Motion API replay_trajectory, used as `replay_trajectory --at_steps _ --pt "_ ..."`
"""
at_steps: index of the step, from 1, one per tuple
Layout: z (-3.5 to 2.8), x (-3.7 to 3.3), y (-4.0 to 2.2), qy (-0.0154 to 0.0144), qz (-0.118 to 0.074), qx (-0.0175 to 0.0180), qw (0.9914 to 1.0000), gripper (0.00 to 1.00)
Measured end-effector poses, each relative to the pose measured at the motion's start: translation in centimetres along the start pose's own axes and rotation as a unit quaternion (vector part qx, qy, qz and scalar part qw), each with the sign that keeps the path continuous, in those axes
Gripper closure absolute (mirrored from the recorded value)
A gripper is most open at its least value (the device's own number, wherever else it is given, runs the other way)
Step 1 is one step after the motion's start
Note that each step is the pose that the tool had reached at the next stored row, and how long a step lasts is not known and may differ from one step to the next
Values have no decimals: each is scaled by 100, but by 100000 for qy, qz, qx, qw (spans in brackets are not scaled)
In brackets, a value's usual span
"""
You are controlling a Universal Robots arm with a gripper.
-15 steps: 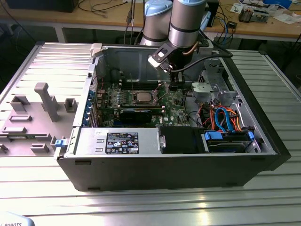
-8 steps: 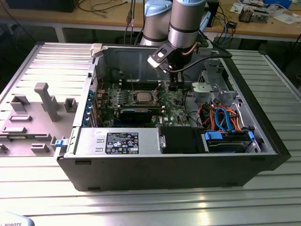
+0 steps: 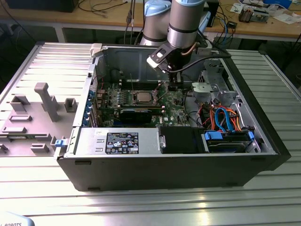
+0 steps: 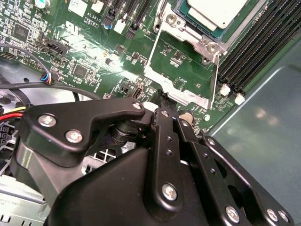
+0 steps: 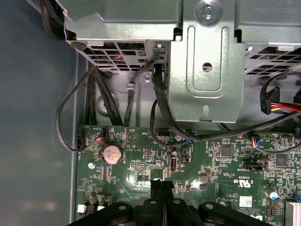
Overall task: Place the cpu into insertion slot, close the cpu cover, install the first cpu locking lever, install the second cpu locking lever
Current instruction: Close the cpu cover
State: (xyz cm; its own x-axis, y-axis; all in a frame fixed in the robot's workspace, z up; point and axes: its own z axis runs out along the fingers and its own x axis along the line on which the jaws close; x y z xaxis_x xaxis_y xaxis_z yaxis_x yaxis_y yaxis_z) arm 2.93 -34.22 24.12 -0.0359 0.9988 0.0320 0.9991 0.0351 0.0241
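The cpu (image 4: pixel 214 12), a flat square chip with a dull silver top, lies in the insertion slot (image 4: pixel 200 41) on the green motherboard; the exterior view shows the cpu (image 3: pixel 141 97) mid-board. The cpu cover (image 4: pixel 181 92), a thin silvery frame with a square window, stands swung open beside the slot, on the side toward my gripper. My gripper (image 4: pixel 162 100) is shut with nothing between its fingers, and its tips are right at the cover's free edge. In the first wrist view my gripper (image 5: pixel 162 185) hovers just above the board. In the exterior view my gripper (image 3: pixel 172 86) is to the right of the slot.
Long black memory slots (image 4: pixel 254 52) run beside the socket. A metal drive cage (image 5: pixel 207 61) with black cables (image 5: pixel 162 113) rises close to the right of the gripper in the exterior view. A coin battery (image 5: pixel 112 154) sits on the board. The power supply (image 3: pixel 117 141) and the case walls close in the space.
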Motion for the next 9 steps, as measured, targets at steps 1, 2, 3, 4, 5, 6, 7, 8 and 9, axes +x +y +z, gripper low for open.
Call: replay_trajectory --at_steps 1,2,3,4,5,6,7,8,9 --pt "1 0 -6 -3 2 2 100000 89" --pt "1 0 -11 -4 4 1 100000 89" --pt "2 0 -15 -2 4 0 100000 89" --pt "2 1 -22 3 2 -2 100000 89" --pt "2 1 -28 2 4 -1 100000 89" --pt "3 1 -34 2 4 -1 100000 89" --pt "3 1 -39 3 4 0 100000 89" --pt "4 2 -45 -9 3 5 100000 89" --pt "5 2 -47 -7 3 4 100000 89"
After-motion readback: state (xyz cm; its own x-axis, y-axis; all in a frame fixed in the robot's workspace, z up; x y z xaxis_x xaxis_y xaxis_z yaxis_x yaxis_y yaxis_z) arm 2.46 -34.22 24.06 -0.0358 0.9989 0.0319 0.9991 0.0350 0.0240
